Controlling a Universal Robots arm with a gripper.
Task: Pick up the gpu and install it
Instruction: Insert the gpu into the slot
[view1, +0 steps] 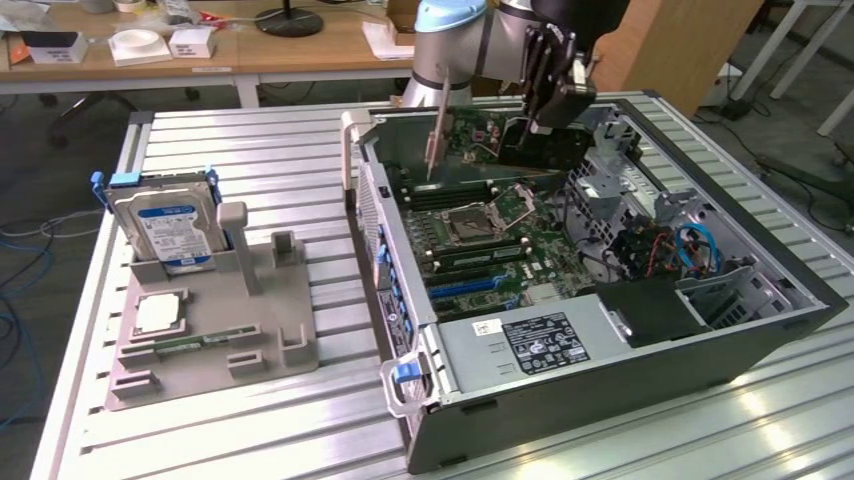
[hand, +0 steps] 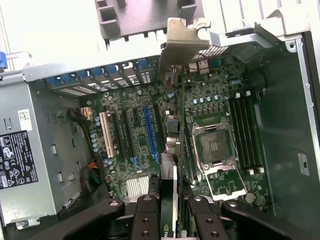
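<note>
Gripper (hand: 168, 210) is clamped edge-on around gpu (hand: 170, 150), held vertical over mobo (hand: 135, 145) inside case (view1: 747, 330) so bracket (hand: 185, 45) faces the rear wall; card is carried above the slots, not yet seated.

Lighting: even, bright indoor. Glare: slatted table (view1: 267, 420) near corner, exterior view's right; pale surfaces beyond the computer case (hand: 300, 130) washed out in the wrist view. Shadows: soft, inside case.
</note>
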